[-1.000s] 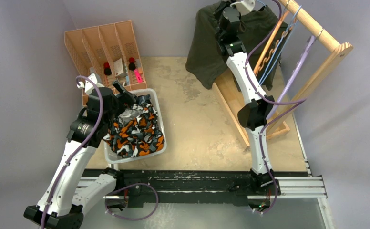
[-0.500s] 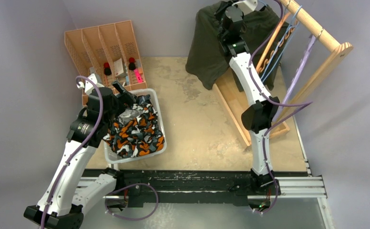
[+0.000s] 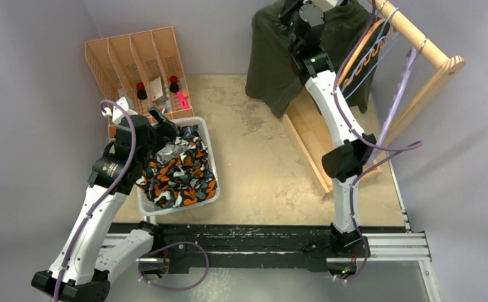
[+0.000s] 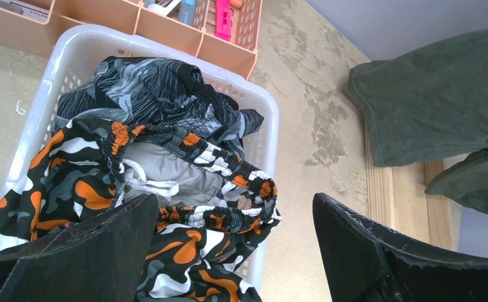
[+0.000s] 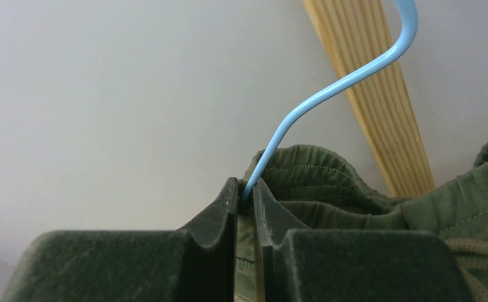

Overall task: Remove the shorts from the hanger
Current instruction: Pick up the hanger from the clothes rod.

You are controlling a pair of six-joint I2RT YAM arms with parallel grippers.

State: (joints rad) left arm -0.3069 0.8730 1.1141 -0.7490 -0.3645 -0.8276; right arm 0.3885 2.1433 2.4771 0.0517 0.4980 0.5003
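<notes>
Olive green shorts (image 3: 271, 60) hang on a light blue hanger (image 5: 348, 78) at the wooden rail (image 3: 412, 33), top right. My right gripper (image 5: 246, 192) is raised at the waistband (image 5: 304, 170), shut on the end of the hanger's wire arm, with green fabric also between the jaws. My left gripper (image 4: 235, 201) hovers open over the white basket (image 3: 211, 146), holding nothing. In the basket lie orange-black-white camouflage shorts (image 4: 185, 245) and a dark blue-grey camouflage pair (image 4: 147, 82). The green shorts also show at the right of the left wrist view (image 4: 443, 107).
A peach slotted organizer (image 3: 134, 56) with small items stands behind the basket. The wooden rack's base (image 3: 304, 135) lies on the table at the right, with more hangers (image 3: 362, 55) on the rail. Grey walls close in at the back and sides.
My right arm has stretched up and back toward the rail, lifting the green shorts' waistband, and its jaws have closed further. The left arm has not moved.
</notes>
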